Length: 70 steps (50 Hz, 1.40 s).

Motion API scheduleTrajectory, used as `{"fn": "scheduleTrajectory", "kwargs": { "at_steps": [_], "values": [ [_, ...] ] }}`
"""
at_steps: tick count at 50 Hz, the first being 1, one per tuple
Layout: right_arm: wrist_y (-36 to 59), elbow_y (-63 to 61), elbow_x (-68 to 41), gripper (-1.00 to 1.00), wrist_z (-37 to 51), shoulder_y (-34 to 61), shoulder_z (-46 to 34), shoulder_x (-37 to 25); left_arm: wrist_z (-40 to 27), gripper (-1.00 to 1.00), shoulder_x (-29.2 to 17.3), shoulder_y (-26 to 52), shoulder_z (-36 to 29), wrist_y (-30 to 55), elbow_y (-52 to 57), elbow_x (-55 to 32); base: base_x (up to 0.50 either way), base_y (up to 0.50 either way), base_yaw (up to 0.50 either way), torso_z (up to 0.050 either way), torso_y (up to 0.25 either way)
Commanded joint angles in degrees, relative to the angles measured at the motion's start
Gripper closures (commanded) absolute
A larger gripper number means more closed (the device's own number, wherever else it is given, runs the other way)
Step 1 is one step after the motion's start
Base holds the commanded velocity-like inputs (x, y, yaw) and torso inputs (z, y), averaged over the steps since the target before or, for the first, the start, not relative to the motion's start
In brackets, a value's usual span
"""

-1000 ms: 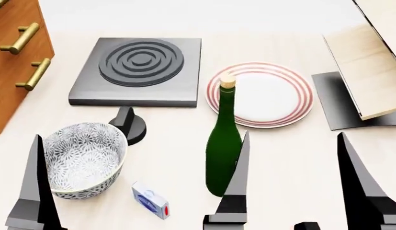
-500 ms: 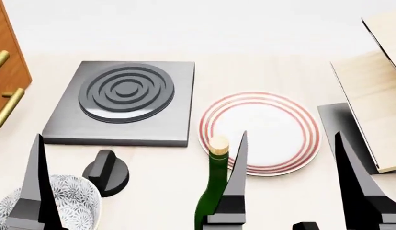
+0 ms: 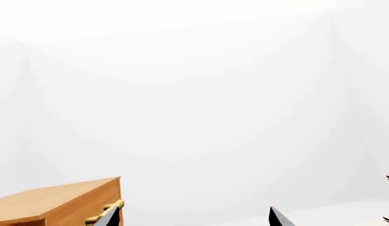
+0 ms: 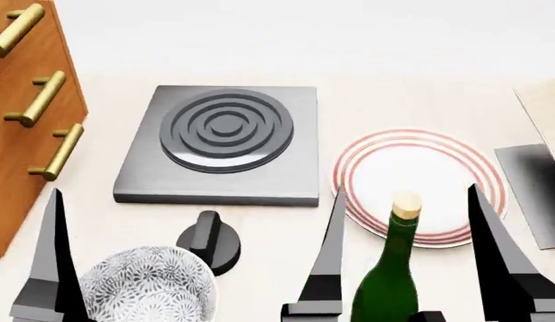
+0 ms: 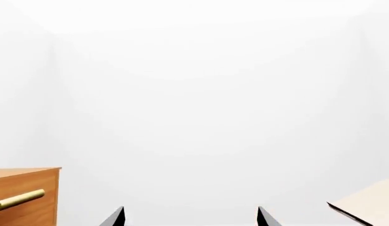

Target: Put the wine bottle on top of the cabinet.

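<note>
the head view has swung again, this time toward the robot's left: the cabinet [image 4: 27,127], down to a sliver at the counter's [image 4: 259,228] left edge half a second ago, now shows three brass handles. the wine bottle [image 4: 391,282], which stood against the inner finger [image 4: 327,268] of the right hand [image 4: 407,258], now sits between that hand's two fingers, apparently untouched, though its lower body is cut off. the patterned bowl [image 4: 147,288] has slid toward the middle of the view. the slanted rack at the counter's right edge is almost out of view.
</note>
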<state>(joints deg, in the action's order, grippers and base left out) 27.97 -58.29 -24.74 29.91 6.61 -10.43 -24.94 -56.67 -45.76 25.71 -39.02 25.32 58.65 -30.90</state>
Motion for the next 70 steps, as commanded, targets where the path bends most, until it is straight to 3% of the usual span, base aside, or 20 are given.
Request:
{"fn": "scheduleTrajectory", "kwargs": {
  "at_steps": [1,15,34,44,60,70],
  "values": [
    [0.1,-0.3,-0.6,-1.00,0.9,0.4,-0.5,-0.8,-0.5,-1.00,-0.4,0.5,-0.7,-0.4,-0.1,-0.2,0.00,0.50,0.00,0.000,0.000],
    [-0.7,-0.1,-1.7,-1.00,1.7,0.6,-1.1,-1.8,-1.2,-1.00,-0.9,1.1,-1.3,-1.4,0.1,-1.0,0.01,0.50,0.00,0.000,0.000],
    [-0.6,0.4,-5.2,-1.00,4.3,0.8,2.7,-5.2,-1.8,-1.00,-1.6,1.1,-1.8,-3.1,-0.3,-1.6,0.00,0.01,0.00,0.000,0.000],
    [4.1,8.3,-6.9,-1.00,2.9,10.4,3.2,-7.5,-2.7,-1.00,-2.7,1.4,-1.4,-3.9,0.2,-2.7,0.00,0.00,0.00,0.000,0.000],
    [3.6,24.4,-3.2,-1.00,0.3,12.9,3.7,-9.7,-4.5,-1.00,-4.2,2.8,-2.4,-4.9,0.7,-3.7,0.00,0.00,0.00,0.000,0.000],
    [2.4,27.1,-4.9,-1.00,-0.2,12.5,6.4,-9.6,-5.0,-1.00,-4.6,3.0,-3.5,-5.7,0.2,-3.4,0.00,0.00,0.00,0.000,0.000]
  ]
}}
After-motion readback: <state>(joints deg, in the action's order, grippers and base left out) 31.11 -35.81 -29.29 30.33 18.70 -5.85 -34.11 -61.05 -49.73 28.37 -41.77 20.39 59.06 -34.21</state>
